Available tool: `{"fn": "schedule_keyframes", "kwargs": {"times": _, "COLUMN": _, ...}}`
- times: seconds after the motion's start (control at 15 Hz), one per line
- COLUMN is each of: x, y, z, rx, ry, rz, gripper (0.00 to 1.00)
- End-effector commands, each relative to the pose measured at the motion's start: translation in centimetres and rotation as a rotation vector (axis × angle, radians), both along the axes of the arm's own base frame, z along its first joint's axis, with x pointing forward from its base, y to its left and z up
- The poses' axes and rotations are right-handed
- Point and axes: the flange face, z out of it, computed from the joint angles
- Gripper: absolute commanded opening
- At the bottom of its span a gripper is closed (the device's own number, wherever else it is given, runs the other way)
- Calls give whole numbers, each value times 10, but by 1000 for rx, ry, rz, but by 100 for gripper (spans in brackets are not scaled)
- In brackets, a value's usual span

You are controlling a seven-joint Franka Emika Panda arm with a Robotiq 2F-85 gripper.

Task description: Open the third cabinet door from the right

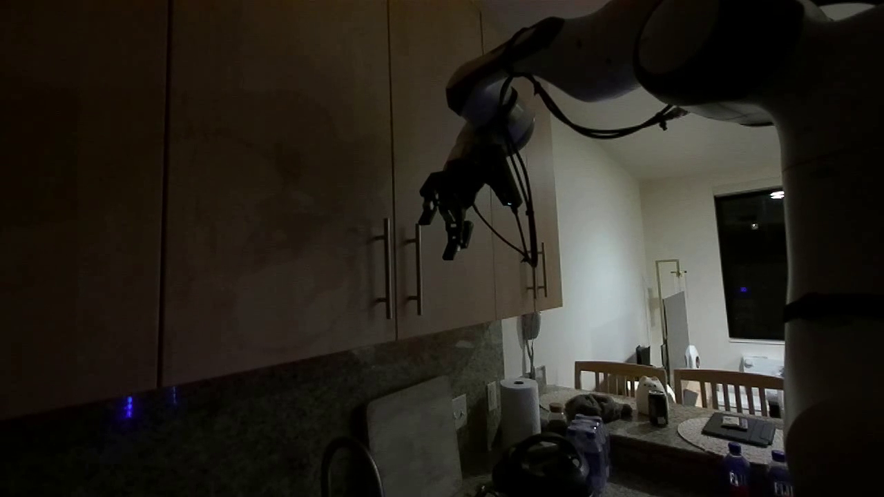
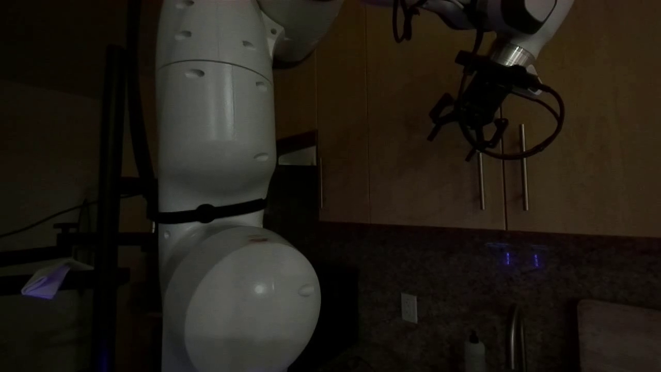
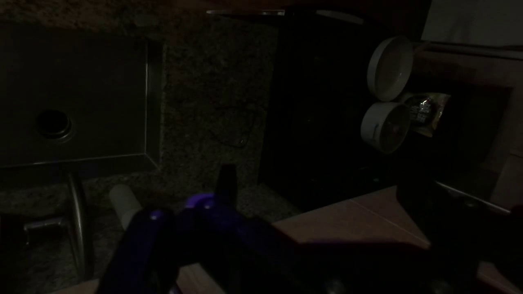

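Observation:
The third cabinet door from the right [image 1: 449,293] is a flat pale-beige door, shut, with a slim vertical bar handle [image 1: 418,270] at its lower left. In an exterior view, the door [image 2: 588,170] and its handle [image 2: 524,168] also show. My gripper [image 1: 439,236] is open and empty, fingers pointing down, near the handle's upper end in that picture. In an exterior view, the gripper [image 2: 450,148] overlaps the wider door beside the top of that door's handle [image 2: 481,178]. It touches no handle that I can see. In the wrist view, the gripper [image 3: 320,175] is dark, its fingers apart; neither handle shows there.
The wider door [image 1: 276,207] is shut beside it. Below are a sink [image 3: 94,102], faucet [image 3: 77,228], soap bottle [image 2: 474,356], cutting board [image 1: 414,435], paper towel roll [image 1: 519,407] and dark stovetop [image 3: 318,102] with white bowls [image 3: 374,122]. A cable [image 1: 530,207] hangs from the wrist.

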Motion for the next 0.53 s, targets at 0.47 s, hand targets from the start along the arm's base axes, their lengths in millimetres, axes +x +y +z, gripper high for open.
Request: {"fn": "schedule_keyframes", "kwargs": {"times": 0.47, "x": -15, "y": -84, "z": 26, "rx": 135, "ry": -197, "rz": -194, "gripper": 100}}
